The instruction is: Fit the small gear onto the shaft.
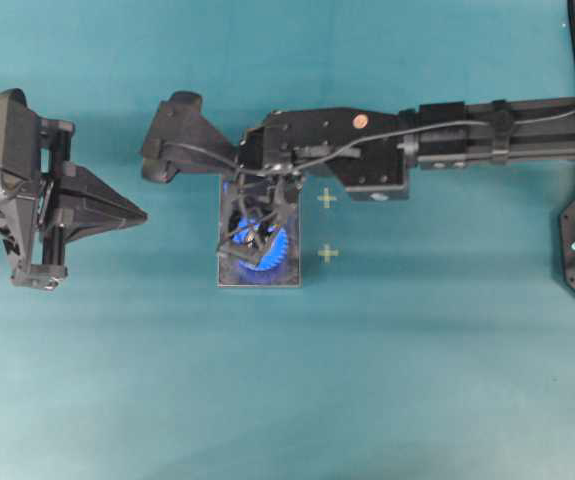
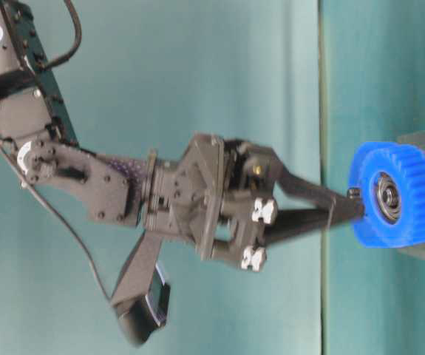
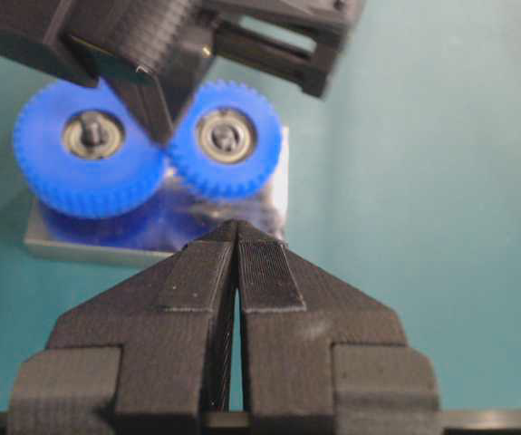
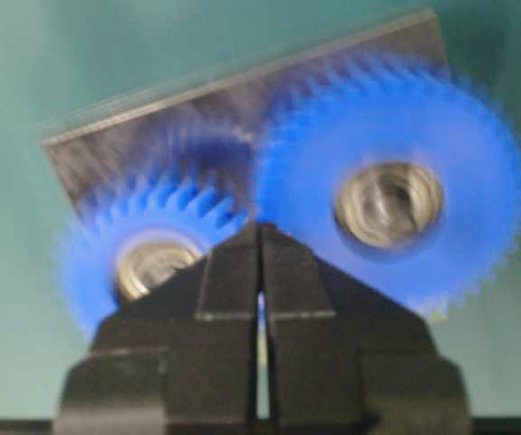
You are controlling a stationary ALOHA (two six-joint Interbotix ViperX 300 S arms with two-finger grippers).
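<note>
Teal cloth covers the whole work surface, and near its middle lies a grey rectangular metal plate point(image 3: 156, 237) — the landmark for everything below.

On the plate stand two bright-blue toothed plastic gears side by side, teeth meeting. The small gear point(image 3: 227, 138), with its silver-and-black bearing hub, already sits over the thin silver shaft point(image 3: 227, 139), whose tip shows in the centre of the hub in the left wrist view. The larger blue gear point(image 3: 86, 160) sits on its own peg just beside it.

The right gripper point(image 3: 163, 136) reaches in over the plate from the right side, tilted steeply downward. Its black jaws are pressed fully together with nothing between them, and the joined tip is down at the seam where the two gears mesh, touching or almost touching the small gear's rim. The right wrist view is blurred, so exact contact cannot be told.

The left gripper point(image 3: 236, 237) hovers level and apart from the plate, on its left side, jaws likewise closed together and empty.

Judging from this, the fitting step looks nearly done: the closed fingertip seems to be pressing or nudging the small gear to seat it. What remains calls for a gentle downward push without tilting the gear or jamming the teeth, then a clean lift away.
</note>
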